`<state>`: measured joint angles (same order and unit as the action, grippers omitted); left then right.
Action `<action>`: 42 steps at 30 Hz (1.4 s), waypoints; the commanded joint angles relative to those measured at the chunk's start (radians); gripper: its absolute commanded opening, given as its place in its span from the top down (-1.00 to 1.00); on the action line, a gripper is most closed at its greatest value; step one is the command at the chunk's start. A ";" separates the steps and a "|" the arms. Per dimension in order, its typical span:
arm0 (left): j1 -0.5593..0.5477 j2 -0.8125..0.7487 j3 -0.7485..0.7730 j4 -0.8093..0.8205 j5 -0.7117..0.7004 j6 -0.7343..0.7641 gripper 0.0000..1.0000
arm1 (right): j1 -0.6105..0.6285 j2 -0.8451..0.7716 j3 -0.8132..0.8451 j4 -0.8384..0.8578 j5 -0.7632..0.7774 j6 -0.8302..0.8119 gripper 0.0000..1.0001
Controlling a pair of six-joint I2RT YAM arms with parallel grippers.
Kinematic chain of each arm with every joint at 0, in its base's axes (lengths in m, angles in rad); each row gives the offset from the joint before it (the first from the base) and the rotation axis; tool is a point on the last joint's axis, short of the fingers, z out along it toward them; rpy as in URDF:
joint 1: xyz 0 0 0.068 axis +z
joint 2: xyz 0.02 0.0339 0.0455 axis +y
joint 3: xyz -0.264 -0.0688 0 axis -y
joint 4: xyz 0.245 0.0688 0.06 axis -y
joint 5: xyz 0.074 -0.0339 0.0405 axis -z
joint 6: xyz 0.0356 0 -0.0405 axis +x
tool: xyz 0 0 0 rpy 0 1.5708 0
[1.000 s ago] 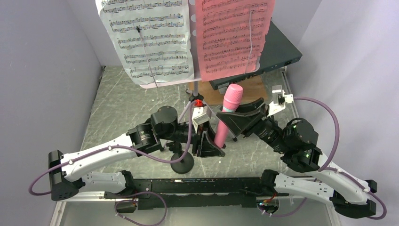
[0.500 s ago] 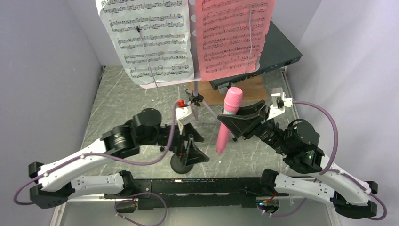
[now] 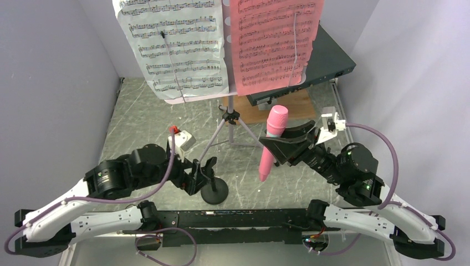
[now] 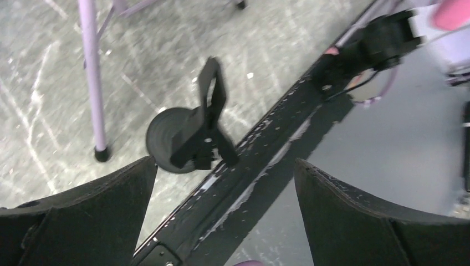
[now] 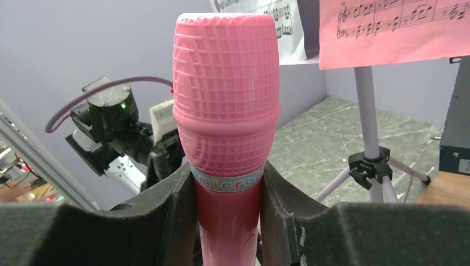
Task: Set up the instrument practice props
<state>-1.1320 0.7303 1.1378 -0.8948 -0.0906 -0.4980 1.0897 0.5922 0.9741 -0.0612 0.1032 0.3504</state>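
My right gripper (image 3: 275, 148) is shut on the pink microphone (image 3: 272, 143), holding it upright, head up, above the table; in the right wrist view the fingers (image 5: 280, 216) press both sides of the microphone (image 5: 227, 111). The small black mic stand (image 3: 214, 191) stands near the front edge with its clip (image 4: 213, 97) empty. My left gripper (image 3: 195, 176) hangs open just left of it, and nothing lies between the left gripper's (image 4: 224, 166) fingers. White music sheet (image 3: 177, 50) and pink music sheet (image 3: 274, 44) rest on the stand desk above the tripod (image 3: 231, 117).
A dark flat rack box (image 3: 327, 61) sits at the back right on a wooden board (image 3: 280, 108). A black rail (image 3: 233, 219) runs along the near edge. Tripod legs (image 4: 91, 83) spread over the table's middle. Grey walls close in on both sides.
My left gripper opened and drew back to the left, away from the microphone and tripod, and is still moving, now beside the mic stand. The right gripper and microphone shifted slightly right.
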 commanded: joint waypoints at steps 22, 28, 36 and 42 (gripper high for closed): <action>-0.002 -0.014 -0.250 0.294 -0.041 0.266 -0.41 | 0.004 0.114 0.004 0.087 -0.094 0.017 1.00; -0.002 -0.025 -0.259 0.277 -0.060 0.258 -0.58 | 0.004 0.116 0.004 0.089 -0.099 0.018 1.00; -0.002 -0.050 -0.289 0.269 -0.071 0.247 -0.57 | 0.004 0.113 -0.010 0.103 -0.099 0.012 1.00; -0.002 -0.002 -0.266 0.249 -0.058 0.252 -0.54 | 0.004 0.177 0.055 0.113 -0.144 -0.016 1.00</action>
<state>-1.1320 0.7013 0.8539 -0.6430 -0.1547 -0.2497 1.0897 0.7338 0.9627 -0.0254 0.0105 0.3580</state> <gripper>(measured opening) 0.785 0.394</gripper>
